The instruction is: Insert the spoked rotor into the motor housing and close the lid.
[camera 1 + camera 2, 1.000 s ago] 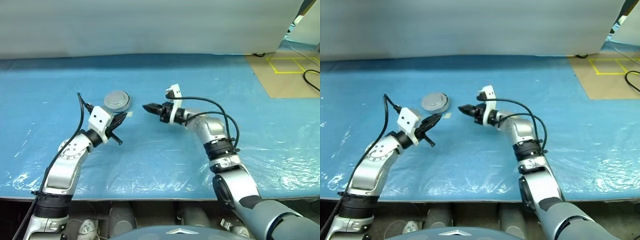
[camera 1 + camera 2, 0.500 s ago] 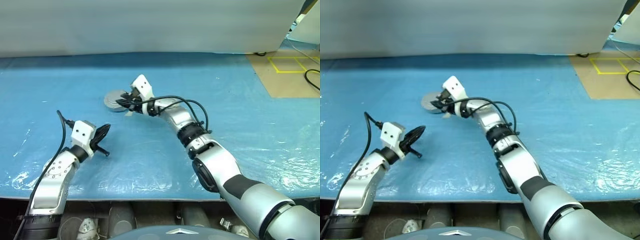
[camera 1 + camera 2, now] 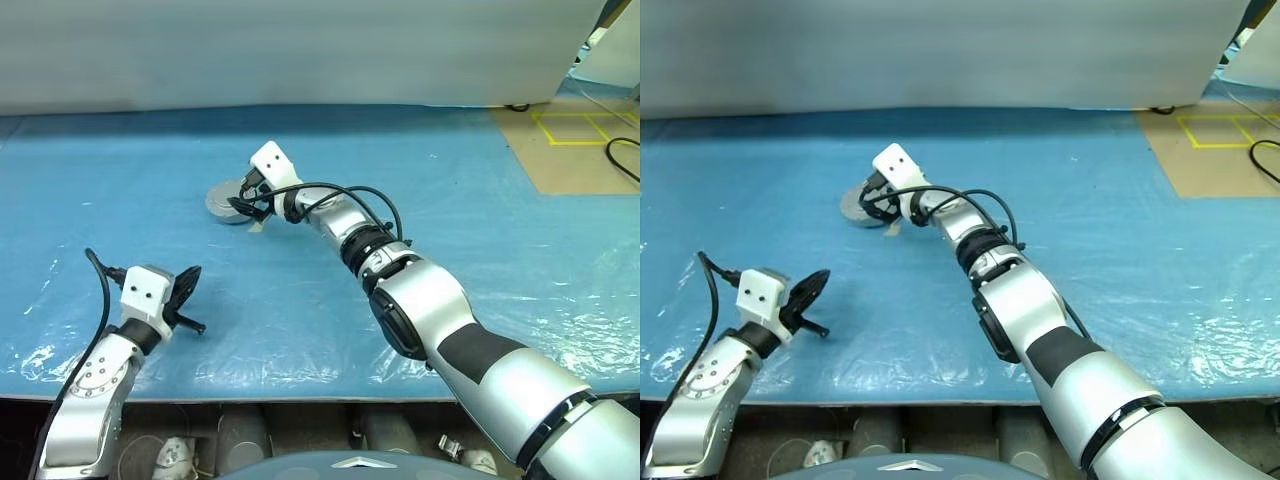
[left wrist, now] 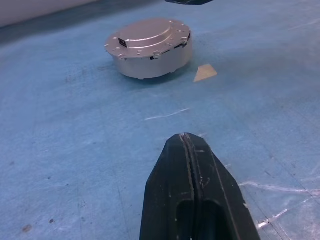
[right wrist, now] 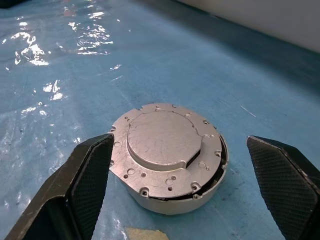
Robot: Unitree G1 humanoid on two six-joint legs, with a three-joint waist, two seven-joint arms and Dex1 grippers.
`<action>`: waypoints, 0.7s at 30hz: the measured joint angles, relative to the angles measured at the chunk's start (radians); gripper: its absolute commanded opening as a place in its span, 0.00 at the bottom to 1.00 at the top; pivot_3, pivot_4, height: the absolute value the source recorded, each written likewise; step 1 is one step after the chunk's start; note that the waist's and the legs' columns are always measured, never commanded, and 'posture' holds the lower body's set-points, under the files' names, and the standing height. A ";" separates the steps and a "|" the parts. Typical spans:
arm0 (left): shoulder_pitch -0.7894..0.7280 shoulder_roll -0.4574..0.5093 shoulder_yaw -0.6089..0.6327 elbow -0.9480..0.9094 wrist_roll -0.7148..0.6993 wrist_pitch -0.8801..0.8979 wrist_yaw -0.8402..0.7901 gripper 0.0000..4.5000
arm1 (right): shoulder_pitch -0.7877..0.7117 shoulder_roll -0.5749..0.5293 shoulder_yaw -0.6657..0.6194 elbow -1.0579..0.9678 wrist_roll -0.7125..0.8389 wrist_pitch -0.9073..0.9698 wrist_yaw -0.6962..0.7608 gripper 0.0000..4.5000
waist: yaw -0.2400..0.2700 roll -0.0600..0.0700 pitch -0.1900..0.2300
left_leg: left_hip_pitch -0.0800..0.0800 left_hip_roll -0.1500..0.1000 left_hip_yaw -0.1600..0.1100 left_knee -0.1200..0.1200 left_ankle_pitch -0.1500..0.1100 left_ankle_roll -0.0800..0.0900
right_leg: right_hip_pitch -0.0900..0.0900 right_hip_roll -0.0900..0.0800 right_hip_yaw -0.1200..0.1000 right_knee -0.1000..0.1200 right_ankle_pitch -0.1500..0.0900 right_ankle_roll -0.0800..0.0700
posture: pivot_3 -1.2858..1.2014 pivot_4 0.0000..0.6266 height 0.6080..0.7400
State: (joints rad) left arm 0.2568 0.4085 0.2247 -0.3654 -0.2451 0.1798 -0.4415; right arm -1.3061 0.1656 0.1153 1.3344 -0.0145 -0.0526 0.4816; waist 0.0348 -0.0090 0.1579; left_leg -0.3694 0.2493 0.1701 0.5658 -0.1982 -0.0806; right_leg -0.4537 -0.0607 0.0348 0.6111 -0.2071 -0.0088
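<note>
I see the motor housing (image 5: 170,165) sitting flat on the blue table cover, a short silver drum with the lid (image 5: 162,141) on top, slightly askew, a dark gap showing along one edge.

Right gripper (image 5: 175,195) swinging across from mid-table toward motor housing (image 5: 167,160), now held above it with fingers (image 5: 90,175) spreading wide, not touching. Left gripper (image 4: 192,145) pulling back from beside housing toward near table edge, dropping lower, now well apart from housing.
</note>
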 measured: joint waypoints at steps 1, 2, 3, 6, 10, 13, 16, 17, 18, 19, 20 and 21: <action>0.006 0.000 0.006 -0.006 0.000 0.000 0.004 0.00 | -0.005 0.001 -0.002 0.004 -0.005 0.001 -0.006 1.00 | 0.000 0.000 0.000 | 0.000 0.001 0.000 0.001 0.000 0.000 | 0.000 0.001 0.000 0.001 0.000 -0.001 | 0.52 0.24 1.00; 0.010 0.000 0.008 -0.010 0.000 0.000 0.009 0.00 | -0.008 0.001 -0.003 0.006 -0.009 0.002 -0.008 1.00 | 0.000 0.000 0.000 | 0.000 0.002 0.000 0.001 0.000 0.000 | 0.000 0.001 0.000 0.001 0.000 -0.001 | 0.52 0.24 1.00; 0.015 -0.001 0.008 -0.014 0.000 0.000 0.012 0.00 | -0.010 0.001 -0.003 0.006 -0.014 0.002 -0.011 1.00 | 0.000 0.000 0.000 | 0.000 0.003 0.000 0.002 0.000 0.000 | 0.000 0.002 0.000 0.002 -0.001 -0.001 | 0.52 0.24 1.00; 0.029 -0.006 0.008 -0.032 0.000 0.001 0.022 0.00 | -0.011 0.002 -0.002 0.013 -0.039 0.004 -0.033 1.00 | 0.001 0.000 0.000 | 0.000 0.004 0.000 0.003 0.000 0.000 | 0.000 0.003 0.000 0.003 -0.001 -0.002 | 0.52 0.24 1.00; 0.013 -0.013 0.006 -0.045 0.000 0.006 0.029 0.00 | -0.012 0.002 -0.025 0.021 -0.041 0.004 -0.048 1.00 | 0.001 0.000 0.000 | 0.000 0.004 0.000 0.006 0.000 0.000 | -0.001 0.003 0.000 0.008 -0.001 -0.003 | 0.52 0.24 1.00; -0.019 -0.013 -0.001 -0.040 0.004 0.008 0.029 0.00 | -0.012 0.001 -0.048 0.021 -0.033 0.002 -0.040 1.00 | 0.001 0.000 0.000 | 0.001 0.005 0.000 0.008 0.000 0.000 | -0.001 0.003 0.000 0.010 -0.002 -0.003 | 0.52 0.24 1.00; -0.227 -0.011 -0.023 0.098 0.045 0.009 0.057 0.00 | -0.012 -0.002 -0.082 0.014 -0.014 -0.015 0.013 1.00 | 0.011 0.004 0.003 | 0.000 0.008 0.000 0.011 0.000 0.000 | -0.001 0.002 -0.004 0.014 -0.002 -0.004 | 0.52 0.24 1.00; -0.296 -0.006 -0.024 0.148 0.061 0.006 0.072 0.00 | -0.011 -0.003 -0.089 0.009 -0.008 -0.022 0.033 1.00 | 0.011 0.004 0.003 | 0.000 0.008 0.001 0.013 0.000 0.000 | 0.000 0.002 -0.003 0.013 -0.001 -0.006 | 0.52 0.24 1.00; -0.340 0.002 -0.025 0.186 0.074 -0.003 0.082 0.00 | -0.010 -0.007 -0.096 0.001 -0.004 -0.028 0.049 1.00 | 0.008 0.004 0.003 | 0.000 0.008 0.001 0.015 0.000 0.000 | 0.001 0.002 -0.003 0.014 -0.001 -0.006 | 0.52 0.24 1.00; -0.413 0.005 -0.030 0.263 0.093 -0.019 0.092 0.00 | -0.005 -0.021 -0.103 -0.014 -0.003 -0.036 0.067 1.00 | 0.008 0.004 0.003 | 0.000 0.006 0.001 0.015 0.000 0.000 | 0.001 0.001 -0.002 0.014 -0.001 -0.005 | 0.52 0.24 1.00; -0.474 0.009 -0.031 0.333 0.107 -0.029 0.102 0.00 | 0.002 -0.032 -0.104 -0.028 -0.001 -0.044 0.083 1.00 | 0.007 0.004 0.003 | 0.000 0.007 0.001 0.015 0.000 0.000 | 0.001 0.001 -0.002 0.014 -0.001 -0.005 | 0.52 0.24 1.00; -0.552 0.010 -0.038 0.425 0.119 -0.042 0.108 0.00 | 0.022 -0.046 -0.104 -0.053 -0.001 -0.054 0.105 1.00 | 0.008 0.004 0.003 | 0.000 0.007 0.000 0.015 0.000 0.000 | 0.001 0.001 -0.003 0.014 -0.001 -0.005 | 0.52 0.24 1.00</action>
State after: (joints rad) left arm -0.2948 0.4186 0.1868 0.0595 -0.1263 0.1374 -0.3332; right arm -1.2838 0.1194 0.0112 1.2819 -0.0152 -0.1065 0.5864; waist 0.0433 -0.0053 0.1605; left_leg -0.3694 0.2560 0.1703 0.5812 -0.1981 -0.0807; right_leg -0.4523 -0.0593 0.0322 0.6249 -0.2078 -0.0140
